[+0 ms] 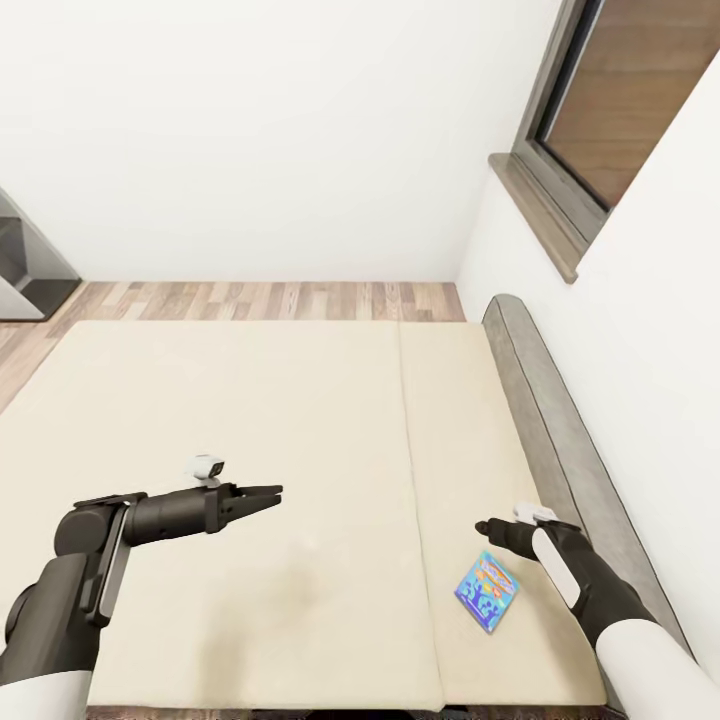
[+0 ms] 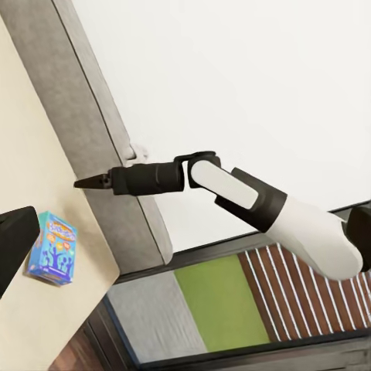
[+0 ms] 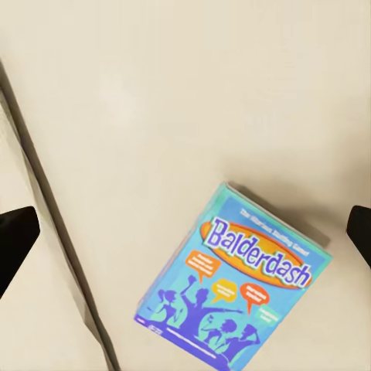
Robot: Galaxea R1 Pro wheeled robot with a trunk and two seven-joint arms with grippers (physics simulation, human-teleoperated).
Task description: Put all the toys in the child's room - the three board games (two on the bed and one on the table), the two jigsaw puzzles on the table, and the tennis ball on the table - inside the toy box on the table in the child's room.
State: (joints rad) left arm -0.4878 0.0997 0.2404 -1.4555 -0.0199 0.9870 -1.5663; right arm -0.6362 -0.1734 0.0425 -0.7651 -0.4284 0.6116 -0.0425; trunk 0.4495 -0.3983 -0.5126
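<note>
Lying flat on the cream bed point(image 1: 250, 420), the small blue board game point(image 1: 488, 590) sits on the narrower mattress section beside the grey headboard point(image 1: 560, 420), at about five o'clock in the head view. Its printed face is up, and the right wrist view point(image 3: 232, 286) reads "Balderdash" across an orange oval above blue silhouettes. The box is turned at an angle to the mattress seam point(image 1: 415, 500): in the head view its long axis runs roughly from one o'clock to seven o'clock, tilted off the line of the headboard.

The right pincer point(image 1: 488, 527) hovers just above the mattress near the box, at about twelve o'clock from it, not touching it. From the right wrist camera its two dark fingertips point(image 3: 17, 236) stand far apart at either edge of the picture, so the jaws are wide and hold nothing, with the box between and beyond them. The left wrist view catches the same arm from the side point(image 2: 86, 183), its fingers seen edge-on as one dark point over the headboard point(image 2: 93, 124), with the box point(image 2: 52, 247) lying on the bed below.

The left pincer point(image 1: 272, 493) hangs over the wider mattress section at about eight o'clock in the head view, pointing toward three o'clock, well apart from the box. Its fingers stand wide apart, gripping nothing.

Beyond the bed runs a strip of wood plank floor point(image 1: 260, 298), then a white wall point(image 1: 260, 130); a window point(image 1: 600, 110) sits at one o'clock.
</note>
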